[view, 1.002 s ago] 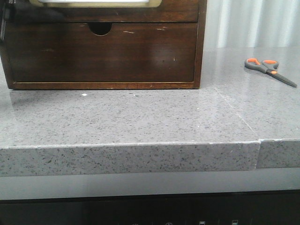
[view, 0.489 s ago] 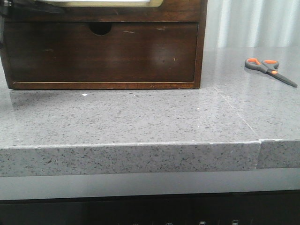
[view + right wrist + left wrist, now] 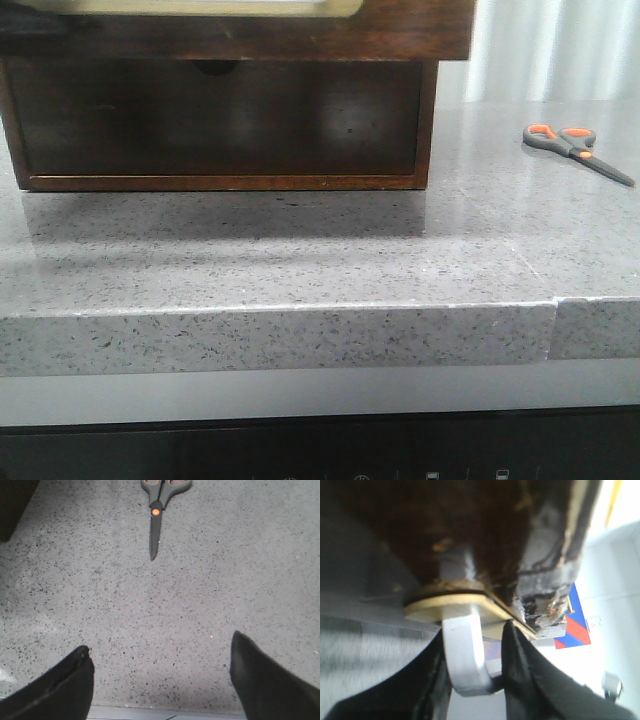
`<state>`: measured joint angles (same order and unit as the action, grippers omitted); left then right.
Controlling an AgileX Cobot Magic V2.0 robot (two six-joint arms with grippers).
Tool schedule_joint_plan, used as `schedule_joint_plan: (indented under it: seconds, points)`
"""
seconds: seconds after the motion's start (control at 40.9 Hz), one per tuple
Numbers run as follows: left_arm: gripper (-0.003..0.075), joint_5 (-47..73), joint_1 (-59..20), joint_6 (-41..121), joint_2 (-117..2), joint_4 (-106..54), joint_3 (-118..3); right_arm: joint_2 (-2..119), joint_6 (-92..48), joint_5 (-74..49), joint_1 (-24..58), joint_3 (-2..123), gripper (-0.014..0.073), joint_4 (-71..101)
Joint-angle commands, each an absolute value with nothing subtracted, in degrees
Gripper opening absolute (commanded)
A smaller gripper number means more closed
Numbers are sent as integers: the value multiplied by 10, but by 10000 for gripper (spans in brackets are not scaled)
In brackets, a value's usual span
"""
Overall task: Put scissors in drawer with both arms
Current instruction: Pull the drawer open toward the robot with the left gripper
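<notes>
Grey speckled stone bench (image 3: 300, 250) carrying a dark wooden cabinet (image 3: 430, 120) with drawer (image 3: 215, 115) and scissors (image 3: 577, 150).

Scissors flat on the bench, well to the right of the cabinet, handles toward it, blades closed. Drawer front shadowed beneath an overhanging wooden panel. Left claw (image 3: 475, 655) clamped around a white hook-shaped fitting (image 3: 465, 655) under the dark wood. Right claw (image 3: 160, 680) spread wide above bare bench, scissors (image 3: 159, 507) lying well beyond the fingertips, untouched.

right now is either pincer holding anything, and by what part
Left pincer appears closed on the drawer by its pale handle. Right pincer is open and empty; scissors lie untouched.
</notes>
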<state>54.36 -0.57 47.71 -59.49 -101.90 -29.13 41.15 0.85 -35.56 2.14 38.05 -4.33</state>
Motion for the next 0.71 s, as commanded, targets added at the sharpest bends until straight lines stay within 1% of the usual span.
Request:
schedule_joint_plan:
  seconds: [0.0, 0.147, 0.22, 0.44, 0.513, 0.562, 0.684]
  points:
    - [116, 611, -7, 509, -534, -1064, -283, 412, 6, -315, 18, 400, 583, -51]
    - [127, 587, -7, 504, -499, -1064, -261, 412, 6, -315, 18, 400, 583, -51]
    - [173, 580, -7, 504, -498, -1064, -261, 412, 6, -315, 18, 400, 583, -51]
    - [442, 575, -7, 504, -505, -1060, -261, 412, 6, -315, 18, 400, 583, -51]
    - [500, 572, -7, 504, -505, -1050, -261, 412, 6, -315, 18, 400, 583, -51]
    - [514, 571, -7, 504, -505, -1040, -261, 412, 6, -315, 18, 400, 583, -51]
    - [515, 571, -7, 504, -502, -1019, -256, 412, 6, -315, 18, 400, 583, -51]
